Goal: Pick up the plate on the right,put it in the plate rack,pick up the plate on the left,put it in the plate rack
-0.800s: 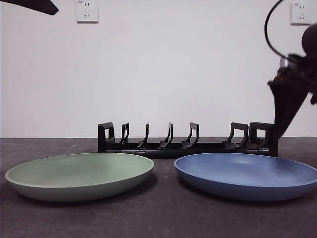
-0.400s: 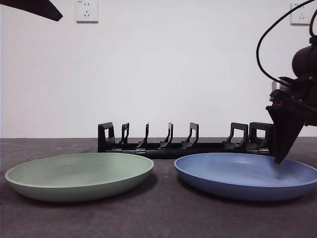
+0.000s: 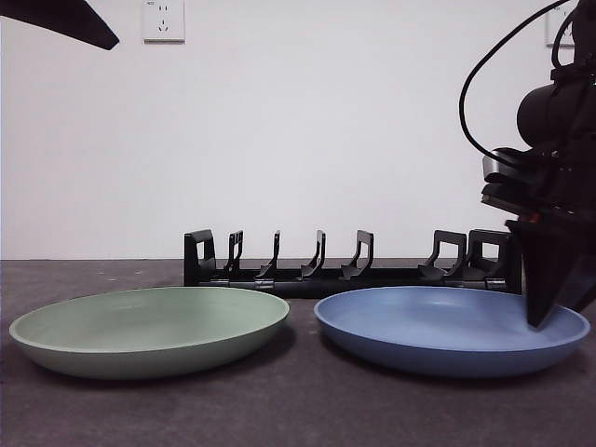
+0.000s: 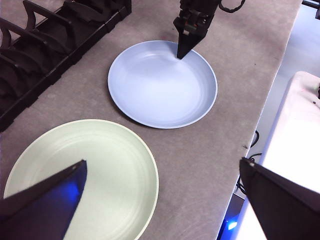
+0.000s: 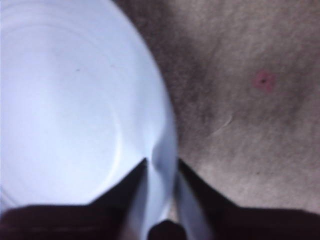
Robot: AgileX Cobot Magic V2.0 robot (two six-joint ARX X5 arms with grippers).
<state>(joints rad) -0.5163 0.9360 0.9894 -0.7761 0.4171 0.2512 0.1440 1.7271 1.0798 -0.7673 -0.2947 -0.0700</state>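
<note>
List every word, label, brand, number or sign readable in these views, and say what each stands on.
No text can be read in any view.
Wall socket: tiny print at its top corner, too small to read.
Second wall socket: partly hidden by a cable, no legible marking.
Blue plate, green plate, plate rack: no labels visible.
Red mark on the table: blurred blotch, not legible as a sign.

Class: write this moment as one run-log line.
right gripper: jaws astride blue plate rim | left gripper: open, above green plate | plate rack: no plates
</note>
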